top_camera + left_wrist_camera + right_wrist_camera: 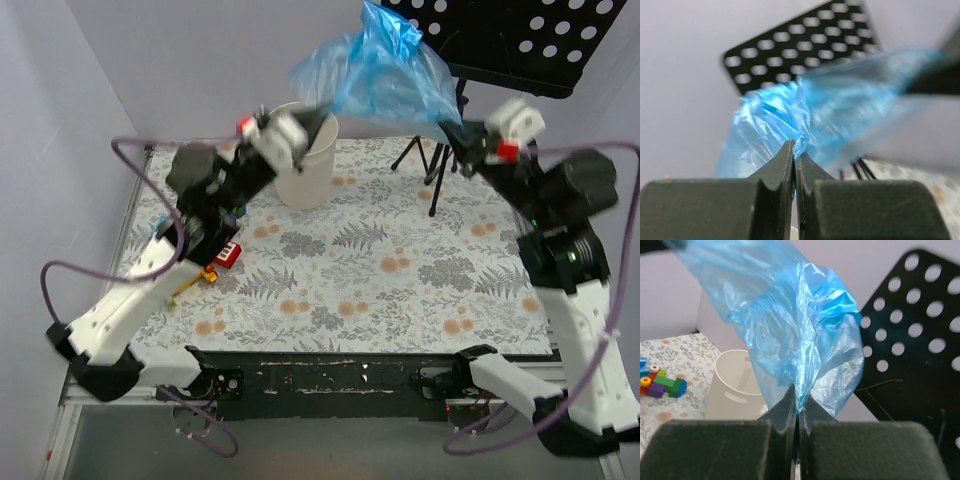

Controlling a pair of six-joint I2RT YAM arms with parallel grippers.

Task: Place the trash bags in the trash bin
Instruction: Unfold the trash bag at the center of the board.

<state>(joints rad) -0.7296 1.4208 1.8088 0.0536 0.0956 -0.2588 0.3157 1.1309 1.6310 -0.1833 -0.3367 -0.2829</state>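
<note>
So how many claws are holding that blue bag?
2. The left claw pinches the bag's left end near the bin; the right claw pinches its right end, by the black stand.

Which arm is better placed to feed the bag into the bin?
Left, probably: the left gripper, shut on the trash bag, is by the trash bin; the right gripper holds it beside the music stand.

Blue trash bags [805,340] in right claw [796,405], beside music stand

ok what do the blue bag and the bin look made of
The trash bag is probably thin plastic film: glossy, crinkled, translucent blue. The trash bin is likely rigid plastic, with smooth cream-white walls holding a round shape.
</note>
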